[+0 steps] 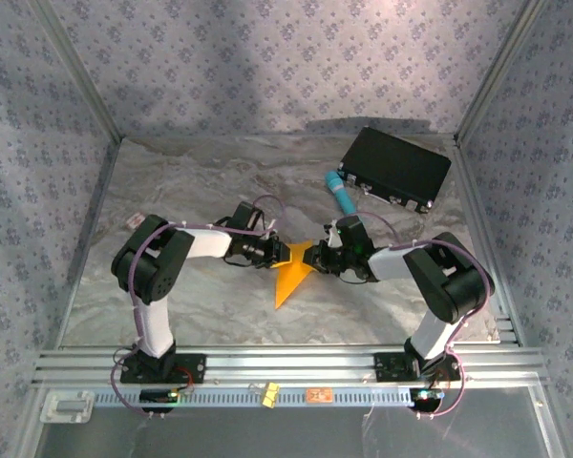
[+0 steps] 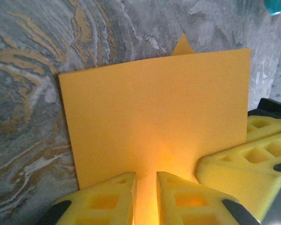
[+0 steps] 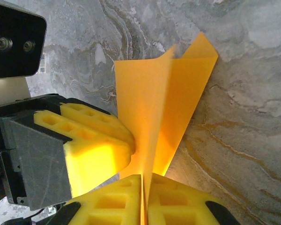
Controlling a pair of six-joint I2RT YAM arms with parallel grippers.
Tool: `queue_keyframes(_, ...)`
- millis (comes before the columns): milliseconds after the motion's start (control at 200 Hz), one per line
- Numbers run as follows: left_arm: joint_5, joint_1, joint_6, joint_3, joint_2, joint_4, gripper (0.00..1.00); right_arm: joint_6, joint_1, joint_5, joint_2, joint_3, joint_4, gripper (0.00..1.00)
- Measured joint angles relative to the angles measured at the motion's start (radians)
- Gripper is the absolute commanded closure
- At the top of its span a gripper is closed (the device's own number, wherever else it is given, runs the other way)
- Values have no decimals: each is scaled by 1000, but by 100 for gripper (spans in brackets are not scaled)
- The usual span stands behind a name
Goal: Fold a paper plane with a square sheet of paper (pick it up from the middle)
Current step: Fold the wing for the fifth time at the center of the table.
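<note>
Yellow fingers [image 3: 129, 185] of the right gripper [image 3: 144, 187] are clamping the folded paper [image 1: 290, 272], its long axis pointing from the jaws toward the arm bases.

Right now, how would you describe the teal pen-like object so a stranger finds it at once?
Look at the far right of the marble table, where a flat black box lies. Just left of the box lies a short teal cylinder. It is the only blue-green thing; the box is black, the folded paper nearby orange.
</note>
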Motion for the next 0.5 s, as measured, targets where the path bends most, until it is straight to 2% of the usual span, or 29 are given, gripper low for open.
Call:
queue_keyframes(240,-24,0,6,-1,-79,-53,69,39,0,42,-24,-11,0,95)
queue_keyframes(500,-57,-3,19,-5,-182,-85,74,150,44,190,-121,-85,19,94)
